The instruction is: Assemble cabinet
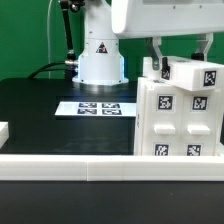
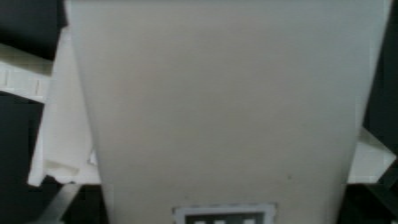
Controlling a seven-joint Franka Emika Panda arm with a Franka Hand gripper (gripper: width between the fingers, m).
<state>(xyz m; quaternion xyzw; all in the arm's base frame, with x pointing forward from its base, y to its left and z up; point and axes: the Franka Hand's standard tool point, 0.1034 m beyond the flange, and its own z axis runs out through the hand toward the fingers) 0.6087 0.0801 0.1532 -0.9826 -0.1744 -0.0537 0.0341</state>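
The cabinet [image 1: 180, 120] is a large white box that stands upright at the exterior view's right, its front showing several small tagged panels. My gripper [image 1: 181, 57] comes down from above onto its upper part. One dark finger [image 1: 158, 58] stands at the top's left edge and the other is at the right. The jaws hold the white top part between them. In the wrist view the cabinet's plain white face [image 2: 214, 110] fills almost the whole picture, with one tag [image 2: 228, 214] at the edge. My fingertips are hidden there.
The marker board [image 1: 100, 107] lies on the black table before the robot base [image 1: 100, 60]. A low white wall [image 1: 70, 165] runs along the table's near edge. A small white piece [image 1: 4, 130] sits at the exterior view's far left.
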